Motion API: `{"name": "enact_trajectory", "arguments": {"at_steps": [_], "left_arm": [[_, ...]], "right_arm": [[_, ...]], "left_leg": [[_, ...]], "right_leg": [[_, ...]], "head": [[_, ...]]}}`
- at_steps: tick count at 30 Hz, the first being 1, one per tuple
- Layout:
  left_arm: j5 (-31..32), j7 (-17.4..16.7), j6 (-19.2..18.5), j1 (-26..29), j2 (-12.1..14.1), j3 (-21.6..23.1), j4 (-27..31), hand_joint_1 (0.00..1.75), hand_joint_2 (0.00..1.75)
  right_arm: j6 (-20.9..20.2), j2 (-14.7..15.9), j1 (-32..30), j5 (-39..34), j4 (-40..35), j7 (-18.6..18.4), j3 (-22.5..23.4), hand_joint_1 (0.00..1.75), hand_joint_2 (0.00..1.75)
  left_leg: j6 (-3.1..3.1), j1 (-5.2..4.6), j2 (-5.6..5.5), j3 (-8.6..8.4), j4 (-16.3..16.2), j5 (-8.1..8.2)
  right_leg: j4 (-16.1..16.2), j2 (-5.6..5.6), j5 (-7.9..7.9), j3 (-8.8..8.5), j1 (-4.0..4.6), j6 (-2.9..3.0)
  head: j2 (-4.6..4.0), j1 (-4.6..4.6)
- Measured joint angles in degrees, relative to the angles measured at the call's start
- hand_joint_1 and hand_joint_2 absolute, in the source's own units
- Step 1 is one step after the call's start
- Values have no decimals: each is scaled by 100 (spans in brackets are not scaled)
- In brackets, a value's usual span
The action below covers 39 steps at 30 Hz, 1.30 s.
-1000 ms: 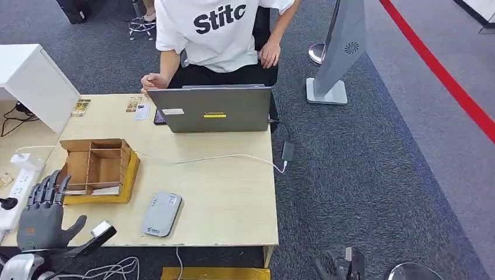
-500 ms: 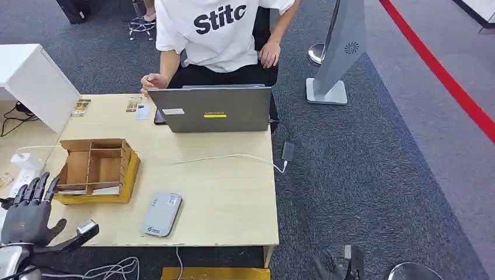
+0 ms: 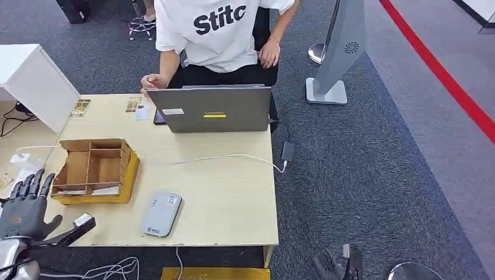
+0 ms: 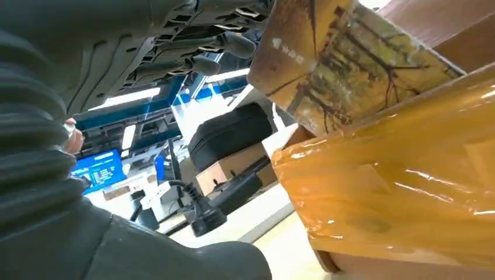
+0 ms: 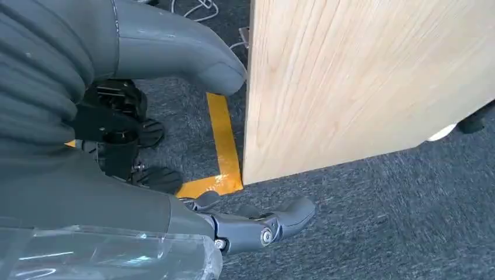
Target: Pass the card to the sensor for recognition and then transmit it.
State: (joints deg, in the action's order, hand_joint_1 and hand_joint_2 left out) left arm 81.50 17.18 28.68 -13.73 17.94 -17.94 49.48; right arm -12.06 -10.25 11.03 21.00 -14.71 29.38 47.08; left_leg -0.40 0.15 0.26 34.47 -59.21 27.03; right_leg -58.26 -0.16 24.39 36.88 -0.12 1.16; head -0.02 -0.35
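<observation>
The left robot hand [image 3: 24,209] hangs open off the desk [image 3: 222,192] corner beside the box [image 3: 96,169]; the right robot hand [image 5: 175,146], empty, fingers spread, hangs below the edge.

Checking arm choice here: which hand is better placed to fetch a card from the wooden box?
Left. The left hand is raised, open, beside the wooden box; the right hand hangs low past the table.

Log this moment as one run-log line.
left hand: open, beside divided box | right hand: empty, hanging below table | card: in box | sensor: untouched
</observation>
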Motion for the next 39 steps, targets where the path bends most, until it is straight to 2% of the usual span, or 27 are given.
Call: {"name": "enact_trajectory", "arguments": {"at_steps": [10, 37, 38, 39], "left_arm": [[-245, 135, -74, -322, -46, 13, -105, 0, 175], [-308, 195, -306, -256, -175, 321, 216, 0, 175], [-321, 194, -295, -253, -175, 328, 216, 175, 175], [-330, 195, -293, -250, -175, 328, 216, 175, 175]], "right_arm": [[-2, -2, 23, 7, 0, -24, -37, 0, 175], [-9, -2, 26, -81, 0, -15, -52, 0, 175], [-9, -2, 27, -81, 0, -15, -52, 0, 175], [-9, -2, 27, -81, 0, -15, -55, 0, 175]], "left_leg": [[1, -1, 1, -1, -1, -1], [1, -1, 2, 1, -1, -1], [1, -1, 1, 1, -1, -1], [1, -1, 1, 1, -1, -1]], "right_leg": [[0, -1, -4, 0, 0, 5], [0, 0, -4, 1, -1, 5], [0, 0, -4, 1, 0, 5], [0, 0, -4, 1, 0, 5]], "head": [[0, 0], [0, 0], [0, 2], [0, 0]]}}
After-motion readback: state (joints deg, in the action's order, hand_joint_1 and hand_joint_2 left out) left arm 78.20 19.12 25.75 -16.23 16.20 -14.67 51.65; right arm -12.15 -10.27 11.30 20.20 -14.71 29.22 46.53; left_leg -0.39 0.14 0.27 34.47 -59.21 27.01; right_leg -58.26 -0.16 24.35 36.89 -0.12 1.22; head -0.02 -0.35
